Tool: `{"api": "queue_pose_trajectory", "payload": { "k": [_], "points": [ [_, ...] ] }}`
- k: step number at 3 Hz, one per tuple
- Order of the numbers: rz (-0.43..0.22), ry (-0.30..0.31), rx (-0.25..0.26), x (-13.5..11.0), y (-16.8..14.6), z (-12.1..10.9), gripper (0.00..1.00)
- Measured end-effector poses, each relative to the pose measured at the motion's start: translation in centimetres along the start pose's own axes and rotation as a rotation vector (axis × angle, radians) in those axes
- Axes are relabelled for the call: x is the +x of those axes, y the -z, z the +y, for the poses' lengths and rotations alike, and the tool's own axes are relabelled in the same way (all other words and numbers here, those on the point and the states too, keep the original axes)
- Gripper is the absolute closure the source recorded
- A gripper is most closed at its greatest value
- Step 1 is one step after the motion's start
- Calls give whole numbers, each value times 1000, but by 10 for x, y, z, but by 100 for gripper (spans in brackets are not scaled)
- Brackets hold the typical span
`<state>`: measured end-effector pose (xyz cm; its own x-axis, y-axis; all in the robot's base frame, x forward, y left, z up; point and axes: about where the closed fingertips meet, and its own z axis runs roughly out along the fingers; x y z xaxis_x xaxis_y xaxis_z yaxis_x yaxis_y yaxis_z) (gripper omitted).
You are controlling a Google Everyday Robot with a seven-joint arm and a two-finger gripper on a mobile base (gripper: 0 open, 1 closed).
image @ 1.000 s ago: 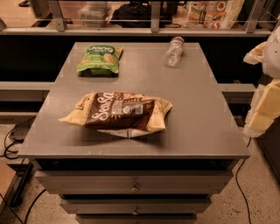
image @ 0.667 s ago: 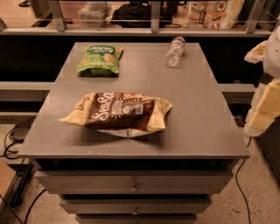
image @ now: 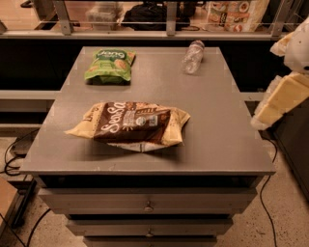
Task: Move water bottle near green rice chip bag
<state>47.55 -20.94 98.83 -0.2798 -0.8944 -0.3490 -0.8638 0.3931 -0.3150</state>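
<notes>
The water bottle (image: 193, 57) lies on its side at the far right of the grey table (image: 217, 135). It is small, clear and crinkled. The green rice chip bag (image: 110, 65) lies flat at the far left of the table, well apart from the bottle. My gripper (image: 282, 91) is pale cream and hangs off the table's right edge, at about mid depth. It is nearer to me than the bottle and to the right of it, and it touches nothing.
A larger brown-and-cream snack bag (image: 130, 124) lies in the middle of the table, nearer the front. A railing and shelf with packages (image: 231, 12) run behind the table. Drawers (image: 147, 207) sit below the front edge. Cables lie on the floor on both sides.
</notes>
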Motion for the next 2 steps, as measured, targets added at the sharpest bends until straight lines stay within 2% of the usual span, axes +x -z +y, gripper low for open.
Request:
{"api": "queue_pose_trajectory", "payload": {
  "k": [1, 2],
  "points": [
    [-19, 3, 27, -6, 3, -5, 0],
    [-16, 4, 24, -5, 4, -4, 0]
  ]
}}
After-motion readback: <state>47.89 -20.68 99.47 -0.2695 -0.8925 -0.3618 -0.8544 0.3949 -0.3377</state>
